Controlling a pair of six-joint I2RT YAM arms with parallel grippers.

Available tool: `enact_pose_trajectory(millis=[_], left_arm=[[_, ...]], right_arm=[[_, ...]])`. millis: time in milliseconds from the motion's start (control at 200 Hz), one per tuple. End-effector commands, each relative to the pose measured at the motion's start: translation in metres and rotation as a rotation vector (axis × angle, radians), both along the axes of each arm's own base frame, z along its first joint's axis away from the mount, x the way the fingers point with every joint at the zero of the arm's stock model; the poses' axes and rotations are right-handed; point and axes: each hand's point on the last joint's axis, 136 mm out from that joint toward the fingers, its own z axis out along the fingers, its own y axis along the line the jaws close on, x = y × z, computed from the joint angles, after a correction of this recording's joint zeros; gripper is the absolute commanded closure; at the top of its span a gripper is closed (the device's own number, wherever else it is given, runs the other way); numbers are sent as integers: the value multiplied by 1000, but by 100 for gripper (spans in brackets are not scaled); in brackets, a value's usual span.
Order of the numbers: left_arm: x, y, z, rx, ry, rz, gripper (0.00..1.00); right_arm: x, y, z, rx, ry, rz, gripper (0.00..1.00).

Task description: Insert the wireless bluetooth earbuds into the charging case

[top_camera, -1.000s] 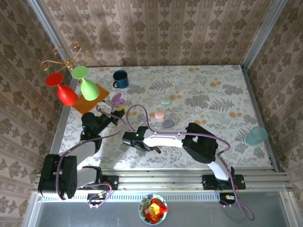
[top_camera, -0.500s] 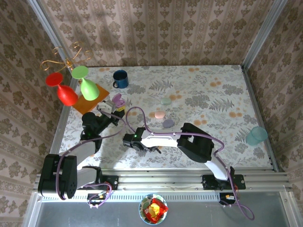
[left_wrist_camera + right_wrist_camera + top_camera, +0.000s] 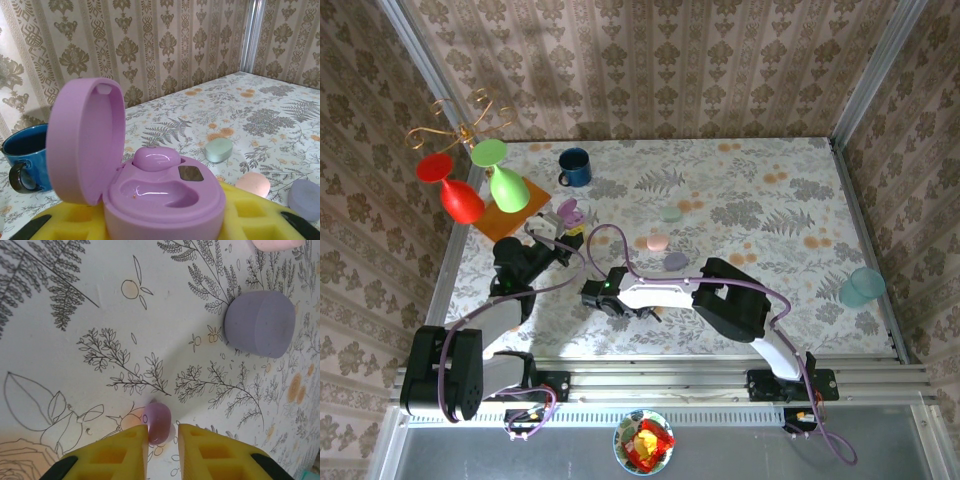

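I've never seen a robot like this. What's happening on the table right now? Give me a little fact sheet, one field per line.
Left gripper: shut on the open purple case, lid up
Inside the case: seated earbud in one slot, the empty slot beside it
Right gripper: fingers on either side of the loose purple earbud on the table; unclear whether it is gripped
Closed cases lying on the table: green case, pink case, lavender case
Also there: blue mug
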Motion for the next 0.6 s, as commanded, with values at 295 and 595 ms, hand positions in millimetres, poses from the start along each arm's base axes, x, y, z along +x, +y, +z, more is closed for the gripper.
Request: enact_pose_trajectory(millis=[295,595], left_arm=[[-3,2,2,1,-22,-2,81],[-4,1,2,2,-25,-7,81]], right_arm=[[4,-3,-11,-45,-1,5,73],[5,-2,-7,-30,-4,2,79]])
